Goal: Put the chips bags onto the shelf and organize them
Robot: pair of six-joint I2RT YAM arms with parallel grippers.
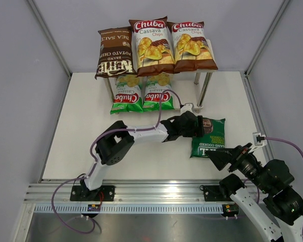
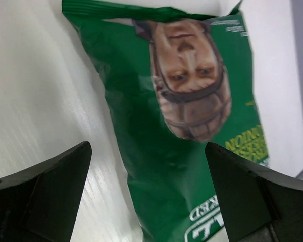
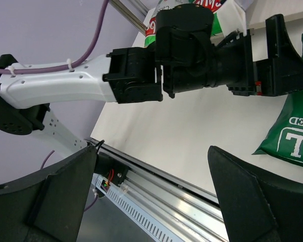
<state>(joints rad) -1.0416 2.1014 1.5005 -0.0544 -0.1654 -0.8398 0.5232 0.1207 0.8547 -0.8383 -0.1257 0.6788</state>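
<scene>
Left third: bare worktop [image 1: 76, 136] runs from the side wall to the left arm [image 1: 141, 133]. At the back stands the shelf [image 1: 204, 89]. Its top tier carries, left to right, the Kettle bag [image 1: 113, 52] and two Chuba Cassava bags [image 1: 152, 46] [image 1: 193, 46], edges overlapping and overhanging the board. The lower tier holds two light green Chuba bags [image 1: 126, 95] [image 1: 158, 92] side by side, with an open gap between them and the right-hand legs. Centre: the left arm reaches rightward, jaws spread wide over the far edge of the dark green bag [image 1: 210, 141]; contact cannot be told. That bag lies flat on the worktop, clear of the shelf. Right: the right arm [image 1: 262, 176] sits by the front rail [image 1: 156, 192], jaws wide apart and holding nothing, held high above the worktop.
</scene>
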